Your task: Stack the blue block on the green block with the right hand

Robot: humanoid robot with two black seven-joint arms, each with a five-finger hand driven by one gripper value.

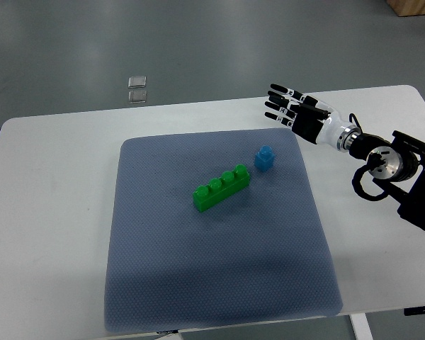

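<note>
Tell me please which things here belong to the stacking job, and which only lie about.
For the job:
- blue block, on the mat
- green block, four studs, beside it
- right hand, open, above the table's far edge

Only lying about:
- grey mat
- white table
- two small clear squares on the floor

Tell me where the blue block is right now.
In the top view the blue block sits on the grey mat, toward its far right, just beyond the right end of the green block. The right hand is open further right, not touching it.
</note>
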